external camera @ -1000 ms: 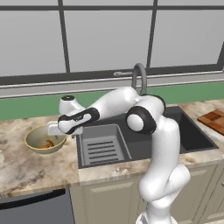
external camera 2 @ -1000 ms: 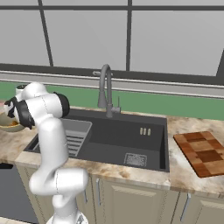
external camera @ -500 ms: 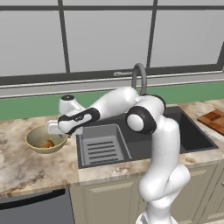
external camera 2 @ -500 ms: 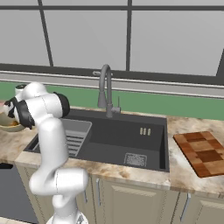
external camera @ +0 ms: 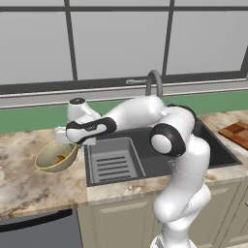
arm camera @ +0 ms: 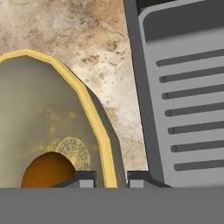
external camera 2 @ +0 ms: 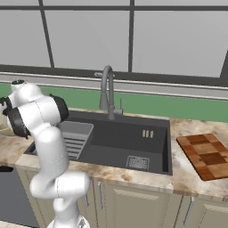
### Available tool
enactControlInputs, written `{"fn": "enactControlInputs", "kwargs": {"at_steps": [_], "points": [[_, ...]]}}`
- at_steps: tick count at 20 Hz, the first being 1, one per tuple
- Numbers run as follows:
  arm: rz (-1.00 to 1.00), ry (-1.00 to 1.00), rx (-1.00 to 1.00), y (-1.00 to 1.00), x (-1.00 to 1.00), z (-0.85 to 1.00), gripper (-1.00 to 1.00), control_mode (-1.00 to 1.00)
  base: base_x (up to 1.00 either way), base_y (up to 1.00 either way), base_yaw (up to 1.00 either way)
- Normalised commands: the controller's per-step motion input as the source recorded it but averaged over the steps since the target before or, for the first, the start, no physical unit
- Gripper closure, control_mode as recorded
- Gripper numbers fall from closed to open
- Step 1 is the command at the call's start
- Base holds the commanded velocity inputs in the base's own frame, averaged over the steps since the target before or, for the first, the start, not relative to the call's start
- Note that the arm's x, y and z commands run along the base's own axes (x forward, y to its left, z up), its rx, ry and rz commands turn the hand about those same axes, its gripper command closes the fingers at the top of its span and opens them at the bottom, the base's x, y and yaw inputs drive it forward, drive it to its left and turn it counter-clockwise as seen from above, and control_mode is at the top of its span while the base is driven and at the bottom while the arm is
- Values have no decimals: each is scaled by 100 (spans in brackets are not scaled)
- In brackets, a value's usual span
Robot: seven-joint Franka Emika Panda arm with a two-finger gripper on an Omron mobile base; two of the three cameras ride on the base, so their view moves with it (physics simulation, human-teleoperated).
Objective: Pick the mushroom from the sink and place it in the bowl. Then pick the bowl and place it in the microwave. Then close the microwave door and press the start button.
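Mushroom (arm camera: 47, 169) in bowl (arm camera: 52, 127) — gripper (arm camera: 110, 178) astride rim

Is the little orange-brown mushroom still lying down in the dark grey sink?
No, the small orange-brown mushroom sits inside the round tan-olive bowl on the counter.

A tan-olive bowl (arm camera: 48, 127) is edged with a yellow rim, and an orange-brown mushroom (arm camera: 46, 169) is seen inside; the counter (arm camera: 100, 48) is mottled beige and brown, the drainer tray (arm camera: 188, 96) light grey with dark slots
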Motion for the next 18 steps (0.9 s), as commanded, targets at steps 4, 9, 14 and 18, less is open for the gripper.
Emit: {"fn": "enactControlInputs", "kwargs": {"at_steps": [4, 9, 14, 18], "points": [[-14, 0, 0, -45, -32, 100, 100, -100, 0, 0, 0], [-21, 0, 0, -50, -46, 98, 100, -100, 0, 0, 0], [-31, -9, 7, -57, -57, 83, 100, -100, 0, 0, 0], [-39, -14, 12, -58, -55, 74, 100, -100, 0, 0, 0]]}}
